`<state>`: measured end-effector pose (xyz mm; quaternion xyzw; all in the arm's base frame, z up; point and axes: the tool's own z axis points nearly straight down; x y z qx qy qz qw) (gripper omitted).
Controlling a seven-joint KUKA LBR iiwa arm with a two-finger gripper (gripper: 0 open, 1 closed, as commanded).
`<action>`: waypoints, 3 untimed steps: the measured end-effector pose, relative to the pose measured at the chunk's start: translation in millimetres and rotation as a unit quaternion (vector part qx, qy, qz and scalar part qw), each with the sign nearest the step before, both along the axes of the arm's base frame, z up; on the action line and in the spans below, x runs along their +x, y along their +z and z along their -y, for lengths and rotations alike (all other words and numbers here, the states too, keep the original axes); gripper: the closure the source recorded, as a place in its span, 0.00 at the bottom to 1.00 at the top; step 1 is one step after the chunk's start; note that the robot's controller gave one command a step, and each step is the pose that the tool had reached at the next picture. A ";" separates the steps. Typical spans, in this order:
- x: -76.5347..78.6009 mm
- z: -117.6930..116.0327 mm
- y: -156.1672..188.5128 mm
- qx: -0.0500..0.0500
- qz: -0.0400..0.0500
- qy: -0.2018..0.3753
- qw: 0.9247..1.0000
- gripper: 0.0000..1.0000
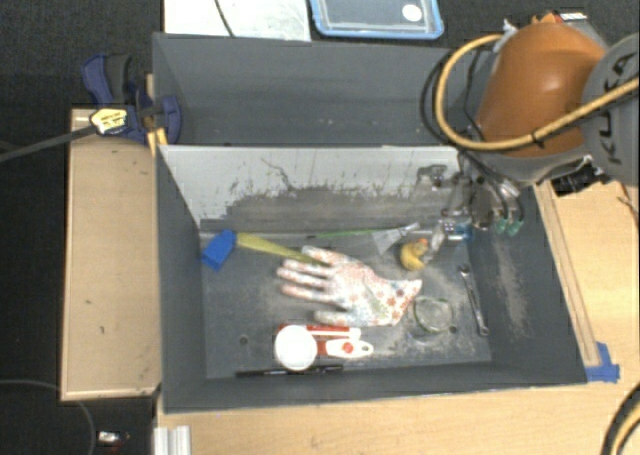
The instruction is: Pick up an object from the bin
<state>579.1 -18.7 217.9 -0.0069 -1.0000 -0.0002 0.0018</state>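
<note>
Camera view puts the end effector (468,215) just beside a small yellow thing (412,256) at the bin's (300,88) back right; open or closed, cannot tell; likely approach, needing descent

Grey bin (300,93). At centre lies a white glove (350,288) with a speckled red print. At its upper left is a blue block (217,249) on a yellow stick (275,246). Below it is a white scoop (294,347) with a red handle. To the right is a yellow lump (412,256).
</note>
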 end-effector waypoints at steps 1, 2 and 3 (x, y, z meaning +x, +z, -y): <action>1.4 0.0 3.6 0.000 0.003 0.000 1.000 0.00; -26.7 -35.7 -84.2 0.000 0.005 -0.042 0.999 0.00; -35.6 -52.0 -103.7 -0.001 0.006 -0.024 1.000 0.00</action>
